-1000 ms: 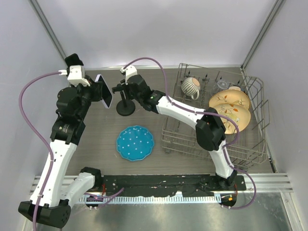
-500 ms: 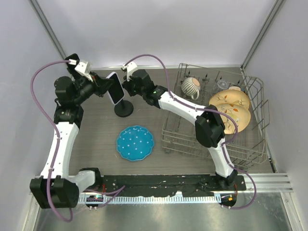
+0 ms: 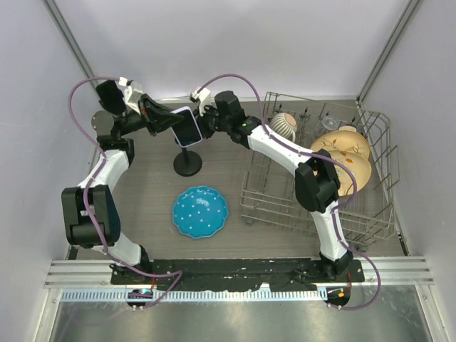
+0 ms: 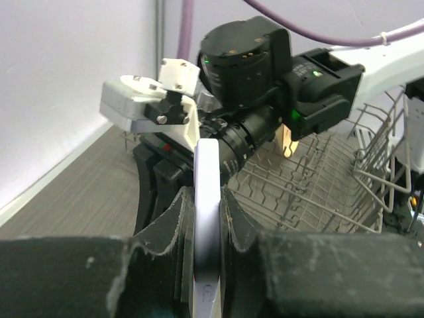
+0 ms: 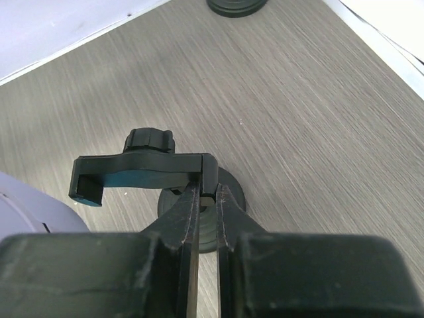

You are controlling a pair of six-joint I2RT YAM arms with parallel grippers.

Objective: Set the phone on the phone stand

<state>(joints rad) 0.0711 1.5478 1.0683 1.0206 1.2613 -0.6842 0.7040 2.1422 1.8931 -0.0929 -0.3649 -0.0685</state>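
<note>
The phone (image 3: 187, 126), dark-screened with a pale rim, is held on edge in my left gripper (image 3: 165, 120), above the black phone stand (image 3: 188, 161). In the left wrist view the phone's pale edge (image 4: 207, 225) is clamped between the jaws. My right gripper (image 3: 206, 122) is shut on the end of the stand's black cradle (image 5: 142, 173); the stand's round base (image 5: 228, 199) rests on the table below it. The phone reaches the cradle from the left; whether it sits in it I cannot tell.
A blue plate (image 3: 200, 211) lies in front of the stand. A wire dish rack (image 3: 313, 206) stands at the right with a striped mug (image 3: 284, 127) and patterned plates (image 3: 340, 153). Walls close in behind and at the left.
My left arm has swung the phone rightward and back, from left of the stand to over the cradle. My right gripper has stayed at the cradle.
</note>
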